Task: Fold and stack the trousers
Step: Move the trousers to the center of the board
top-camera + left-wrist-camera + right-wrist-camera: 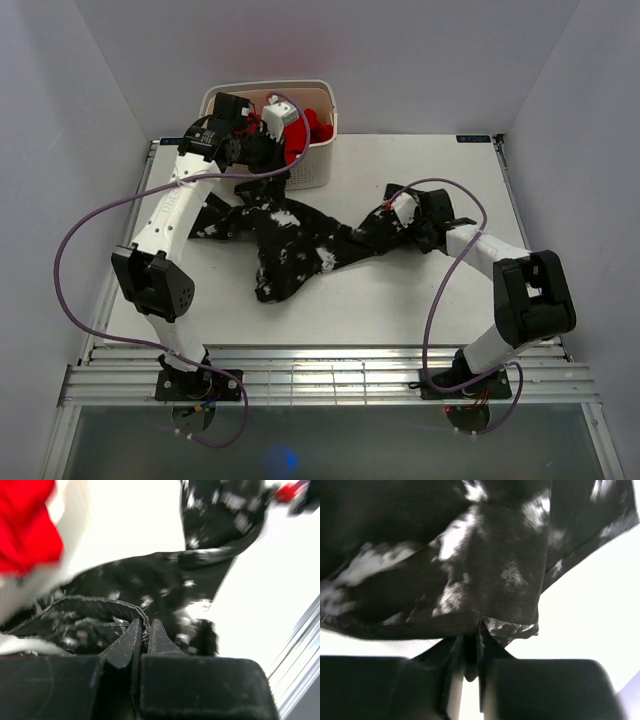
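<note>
Trousers lie crumpled across the table. Left gripper is closed on a hemmed edge near the basket. The right gripper is closed on the far end. Risk: shallow pinches may slip once lifted, or cloth snags the basket.

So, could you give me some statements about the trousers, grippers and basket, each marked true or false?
1. The left gripper and right gripper are each shut on the trousers. True.
2. The trousers are neatly folded. False: they lie crumpled across the table.
3. A red garment is in the basket. True.
4. The basket stands by the right arm. False: it stands far left, near the left gripper.
</note>
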